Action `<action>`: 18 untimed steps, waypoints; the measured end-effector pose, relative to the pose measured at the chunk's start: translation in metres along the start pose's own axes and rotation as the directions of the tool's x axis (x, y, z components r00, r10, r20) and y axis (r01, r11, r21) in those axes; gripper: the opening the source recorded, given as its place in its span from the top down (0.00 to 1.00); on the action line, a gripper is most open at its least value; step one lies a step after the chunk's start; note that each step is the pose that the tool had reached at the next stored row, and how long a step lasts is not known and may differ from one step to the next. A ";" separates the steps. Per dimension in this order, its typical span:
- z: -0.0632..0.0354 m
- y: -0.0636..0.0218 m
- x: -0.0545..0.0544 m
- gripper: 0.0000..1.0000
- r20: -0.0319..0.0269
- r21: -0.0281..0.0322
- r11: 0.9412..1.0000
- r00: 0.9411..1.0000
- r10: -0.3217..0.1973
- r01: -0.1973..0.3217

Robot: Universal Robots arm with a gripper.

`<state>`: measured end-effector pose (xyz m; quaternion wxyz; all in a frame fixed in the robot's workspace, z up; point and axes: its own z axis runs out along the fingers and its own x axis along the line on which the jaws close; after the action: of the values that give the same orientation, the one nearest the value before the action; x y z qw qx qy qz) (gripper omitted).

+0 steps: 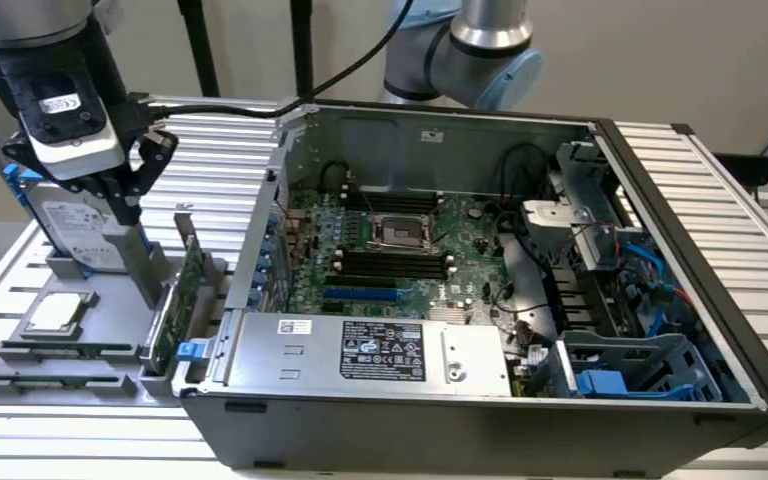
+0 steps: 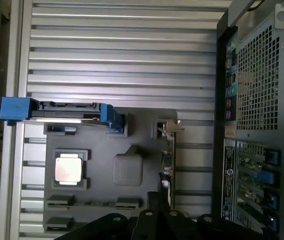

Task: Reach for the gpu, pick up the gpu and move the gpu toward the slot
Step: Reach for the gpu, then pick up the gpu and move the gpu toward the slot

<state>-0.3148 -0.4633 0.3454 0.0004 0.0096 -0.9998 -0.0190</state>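
Ribbed metal table (image 1: 77, 438) — thin green gpu (image 1: 184, 295) stands edge-on; gripper (image 1: 124, 205) state unclear.

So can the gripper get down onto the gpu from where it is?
Probably yes. The gpu stands edge-on in the grey holder with nothing over its top edge. The gripper hangs above the holder, nearer the hard drive. The computer case stands close beside the card, so clearance looks tight.
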 end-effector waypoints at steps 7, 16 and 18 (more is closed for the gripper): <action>0.0050 -0.0197 -0.013 0.89 -0.001 0.000 1.000 1.000 0.000 0.000; 0.0050 -0.0212 -0.016 0.89 -0.004 -0.001 1.000 1.000 0.000 0.000; 0.0050 -0.0212 -0.016 0.89 -0.004 -0.001 1.000 1.000 0.000 0.000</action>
<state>-0.2988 -0.4840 0.3396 0.0026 0.0095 -0.9998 -0.0195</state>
